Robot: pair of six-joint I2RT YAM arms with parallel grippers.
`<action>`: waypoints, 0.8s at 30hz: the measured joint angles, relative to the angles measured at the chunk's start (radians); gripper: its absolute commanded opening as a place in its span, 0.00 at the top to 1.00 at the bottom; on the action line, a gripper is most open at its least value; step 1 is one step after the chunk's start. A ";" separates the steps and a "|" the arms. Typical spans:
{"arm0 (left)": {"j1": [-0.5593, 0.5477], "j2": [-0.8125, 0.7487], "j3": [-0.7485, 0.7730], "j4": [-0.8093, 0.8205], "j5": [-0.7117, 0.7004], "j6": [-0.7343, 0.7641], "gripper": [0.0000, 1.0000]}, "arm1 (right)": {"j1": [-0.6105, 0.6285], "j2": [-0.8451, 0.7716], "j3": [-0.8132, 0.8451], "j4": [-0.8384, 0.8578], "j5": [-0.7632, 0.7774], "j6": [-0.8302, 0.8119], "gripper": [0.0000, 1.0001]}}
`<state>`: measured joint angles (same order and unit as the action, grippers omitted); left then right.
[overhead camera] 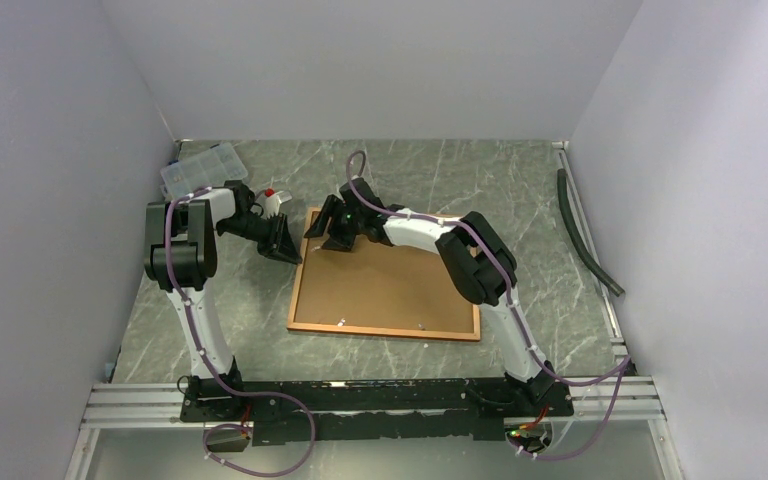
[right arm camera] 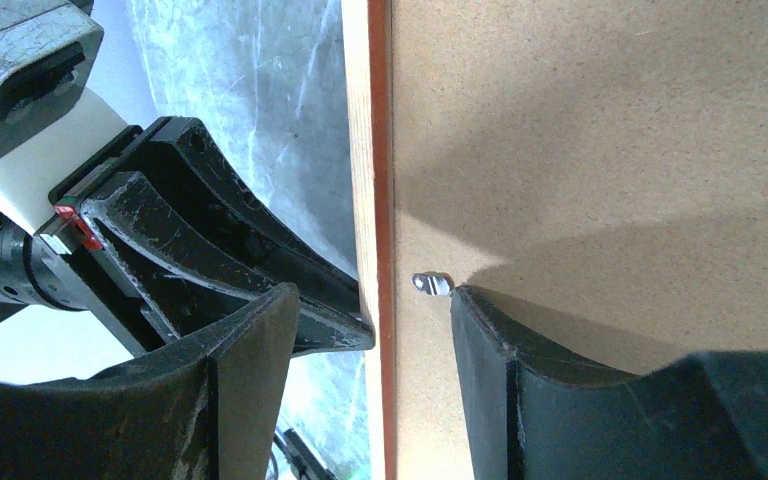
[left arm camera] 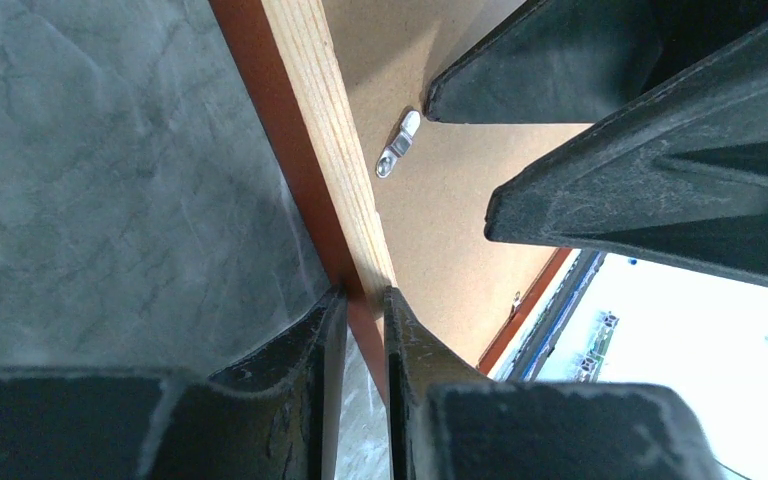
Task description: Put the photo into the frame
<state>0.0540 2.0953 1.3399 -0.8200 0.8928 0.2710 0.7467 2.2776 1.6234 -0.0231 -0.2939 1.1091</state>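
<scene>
Metal clip (left arm camera: 398, 145) — clear from wrists, small overhead | left pincer (left arm camera: 363, 297) grips frame (left arm camera: 312, 120)

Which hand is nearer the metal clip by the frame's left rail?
Right. The right hand straddles the frame rail, fingertip beside the clip; the left hand pinches the rail further along.

High rear overview; both wrist cameras close above one edge of the frame (left arm camera: 322, 130).

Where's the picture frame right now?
Top view: the frame lies back-up on the table; the left gripper pinches its left rail, the right gripper straddles that rail.
</scene>
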 measured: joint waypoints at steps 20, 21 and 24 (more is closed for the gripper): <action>0.004 0.000 0.000 -0.005 0.003 0.000 0.81 | 0.003 0.010 -0.005 0.024 -0.031 0.056 0.40; 0.004 0.000 0.000 -0.005 0.003 0.000 0.81 | 0.003 0.013 -0.002 0.026 -0.034 0.062 0.40; 0.004 -0.001 -0.001 -0.005 0.003 0.000 0.82 | 0.003 0.021 0.007 0.028 -0.041 0.067 0.40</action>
<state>0.0578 2.0945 1.3392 -0.8246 0.8963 0.2710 0.7498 2.2986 1.6306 0.0051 -0.3347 1.1759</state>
